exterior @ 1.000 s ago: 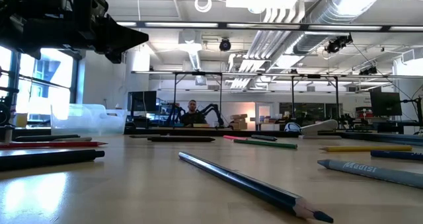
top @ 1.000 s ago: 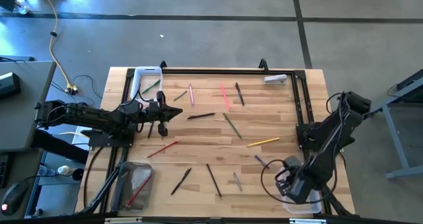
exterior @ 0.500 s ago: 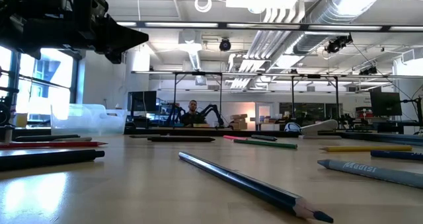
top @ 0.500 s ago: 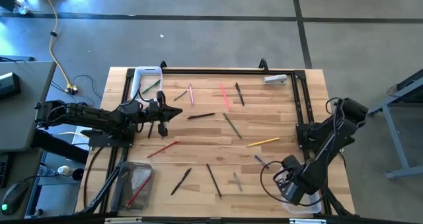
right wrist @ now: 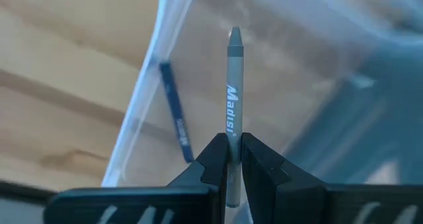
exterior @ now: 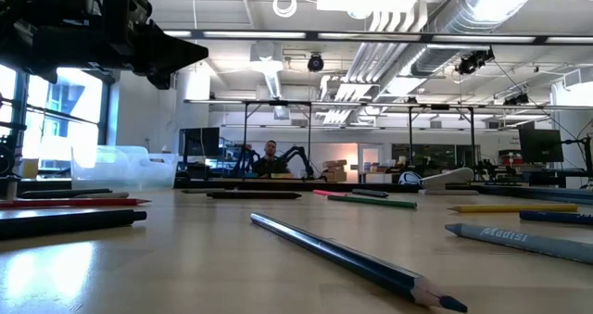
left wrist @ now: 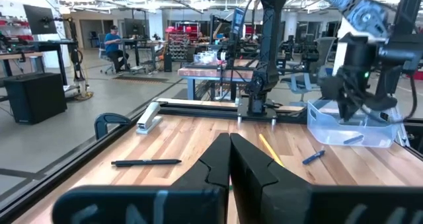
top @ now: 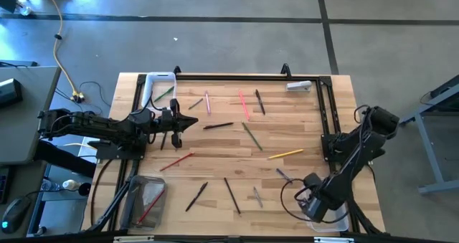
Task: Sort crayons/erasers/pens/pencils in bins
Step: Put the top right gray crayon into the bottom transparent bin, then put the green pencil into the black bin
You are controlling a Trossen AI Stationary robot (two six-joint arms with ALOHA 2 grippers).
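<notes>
So the right gripper (right wrist: 229, 159) is pinched tight on a slim grey crayon with "Madisi" printed on it (right wrist: 232, 112), and it's hanging right over the clear plastic rectangular bin (top: 337, 220) at the near right corner of the light wooden table (top: 301, 103), with what looks like a blue crayon (right wrist: 176, 118) already lying inside, though through the plastic I can't be totally sure it's in rather than beside. For a clean drop I'd get the tip well inside the bin wall, lower a bit, then open, so the crayon doesn't bounce off the rim. The left gripper (left wrist: 229, 159) has its fingers pressed together on nothing, parked above the table's left side by the white-rimmed clear tub (top: 159, 86). Compared with a second ago, the right wrist has crept a little toward the near edge, while the left arm and the scattered sticks haven't budged
</notes>
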